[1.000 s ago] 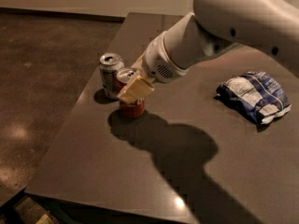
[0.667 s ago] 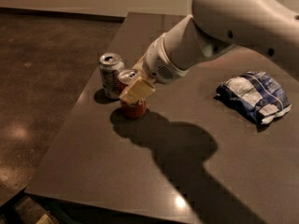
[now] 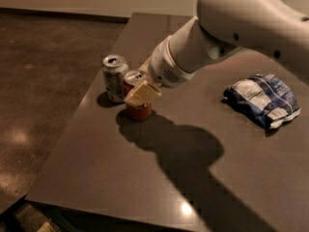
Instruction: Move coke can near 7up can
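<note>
The red coke can [image 3: 139, 112] stands upright on the dark table [image 3: 120, 178], near its left edge. Right beside it, to the left and slightly behind, stands the silver-white 7up can [image 3: 114, 79]; the two cans nearly touch. My gripper [image 3: 139, 84] reaches in from the upper right and sits around the coke can. One tan finger [image 3: 142, 94] lies across the can's front and the other is behind it. The gripper is open around the coke can, whose base is on or just above the table.
A blue and white crumpled chip bag [image 3: 263, 99] lies at the table's right side. The arm's large white body covers the upper right. Its shadow falls across the table's middle. The table's left edge drops to a dark floor [image 3: 43, 81].
Almost nothing has changed. The gripper and the coke can stay in the same place beside the 7up can.
</note>
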Tool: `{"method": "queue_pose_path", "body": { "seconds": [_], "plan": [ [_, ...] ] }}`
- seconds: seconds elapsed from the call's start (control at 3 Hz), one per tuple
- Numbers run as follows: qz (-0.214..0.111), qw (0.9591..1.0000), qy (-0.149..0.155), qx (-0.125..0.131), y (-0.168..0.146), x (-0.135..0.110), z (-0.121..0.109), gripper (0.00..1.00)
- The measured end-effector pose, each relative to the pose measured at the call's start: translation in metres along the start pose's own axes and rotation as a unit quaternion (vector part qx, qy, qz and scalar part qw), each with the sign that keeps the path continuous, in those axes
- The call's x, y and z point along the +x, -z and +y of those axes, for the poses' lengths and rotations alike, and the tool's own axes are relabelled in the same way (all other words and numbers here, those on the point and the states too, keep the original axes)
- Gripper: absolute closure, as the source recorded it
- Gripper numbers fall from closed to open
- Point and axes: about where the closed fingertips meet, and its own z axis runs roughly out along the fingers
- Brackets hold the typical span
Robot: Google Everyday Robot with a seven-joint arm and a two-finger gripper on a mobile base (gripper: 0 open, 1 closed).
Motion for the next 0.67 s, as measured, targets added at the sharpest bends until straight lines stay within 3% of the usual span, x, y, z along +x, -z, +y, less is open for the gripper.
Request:
{"method": "queue_pose_path", "body": {
  "seconds": [0.33, 0.67],
  "plan": [
    [0.000, 1.0000, 0.002, 0.000, 0.0000, -0.0013, 0.0012, 0.00],
    [0.000, 1.0000, 0.002, 0.000, 0.0000, -0.0014, 0.0013, 0.00]
  ]
}}
